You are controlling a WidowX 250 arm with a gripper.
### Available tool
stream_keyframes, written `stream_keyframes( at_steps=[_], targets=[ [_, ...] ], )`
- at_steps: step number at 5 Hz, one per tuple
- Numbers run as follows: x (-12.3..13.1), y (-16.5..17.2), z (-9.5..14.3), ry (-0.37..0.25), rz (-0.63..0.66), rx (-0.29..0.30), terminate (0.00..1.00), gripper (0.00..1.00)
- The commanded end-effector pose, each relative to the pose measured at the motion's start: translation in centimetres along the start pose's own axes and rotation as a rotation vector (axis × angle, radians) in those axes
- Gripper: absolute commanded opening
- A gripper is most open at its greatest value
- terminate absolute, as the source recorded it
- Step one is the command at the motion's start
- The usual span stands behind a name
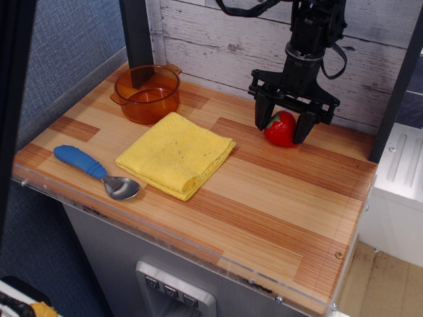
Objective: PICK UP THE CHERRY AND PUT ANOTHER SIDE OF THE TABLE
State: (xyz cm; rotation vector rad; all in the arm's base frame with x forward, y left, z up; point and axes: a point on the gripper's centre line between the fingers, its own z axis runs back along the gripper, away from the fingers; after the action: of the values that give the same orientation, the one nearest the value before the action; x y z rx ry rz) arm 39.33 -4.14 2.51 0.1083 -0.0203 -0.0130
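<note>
The cherry [281,129] is a glossy red strawberry-shaped toy with a green cap. It rests on the wooden table [264,198] at the back right, near the white plank wall. My black gripper [281,127] hangs straight down over it, one finger on each side. The left finger [262,117] and the right finger [301,128] stand close to the cherry's sides. The jaws are still a little wider than the fruit. The cherry sits on the tabletop, and the gripper's fingers hide part of its sides.
A folded yellow cloth [176,154] lies mid-table. An orange transparent pot [147,93] stands at the back left beside a dark post [137,33]. A blue-handled spoon [94,172] lies at the front left. A clear acrylic rim [165,231] edges the front.
</note>
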Motion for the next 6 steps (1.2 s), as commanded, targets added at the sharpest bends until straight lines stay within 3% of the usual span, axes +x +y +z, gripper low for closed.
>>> stream_keyframes(
  at_steps=[1, 2, 4, 6],
  targets=[
    [-0.2, 0.7, 2.2, -0.035, 0.011, 0.009, 0.0, 0.0],
    [-0.9, 1.0, 3.0, -0.029, 0.027, 0.012, 0.0, 0.0],
    [-5.4, 0.0, 4.0, -0.009, 0.061, 0.014, 0.0, 0.0],
    [-10.2, -2.4, 4.8, -0.029, 0.074, 0.001, 0.0, 0.0]
  ],
)
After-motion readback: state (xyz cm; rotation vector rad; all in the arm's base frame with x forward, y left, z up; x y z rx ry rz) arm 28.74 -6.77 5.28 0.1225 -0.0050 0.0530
